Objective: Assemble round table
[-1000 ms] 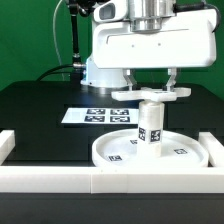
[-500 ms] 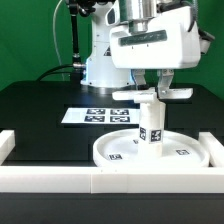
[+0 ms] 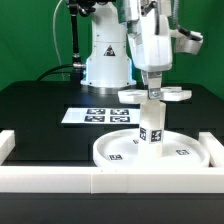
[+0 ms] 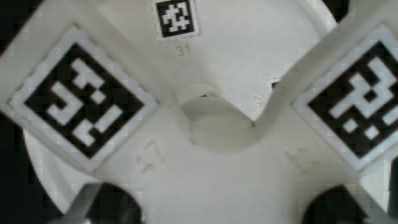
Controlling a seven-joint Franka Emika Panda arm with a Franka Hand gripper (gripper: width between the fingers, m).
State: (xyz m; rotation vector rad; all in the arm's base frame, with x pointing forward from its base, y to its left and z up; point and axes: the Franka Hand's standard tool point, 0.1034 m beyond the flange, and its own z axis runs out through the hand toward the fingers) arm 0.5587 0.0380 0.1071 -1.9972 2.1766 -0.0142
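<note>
The round disc lies flat on the black table behind the front rail. The short post stands upright on its middle. The cross-shaped piece sits level on top of the post. My gripper comes straight down onto it, turned so its body shows narrow in the exterior view. In the wrist view the cross-shaped piece fills the frame with its tags, and one arm of it spans the gap between my dark fingers. The gripper is shut on that piece.
The marker board lies flat behind the disc toward the exterior view's left. The long white border rail runs along the front, with a side piece at the left. The arm's white base stands at the back.
My gripper has turned about its vertical axis, from broadside to narrow in the exterior view. The cross-shaped piece has turned with it on top of the post. Post and disc stay put.
</note>
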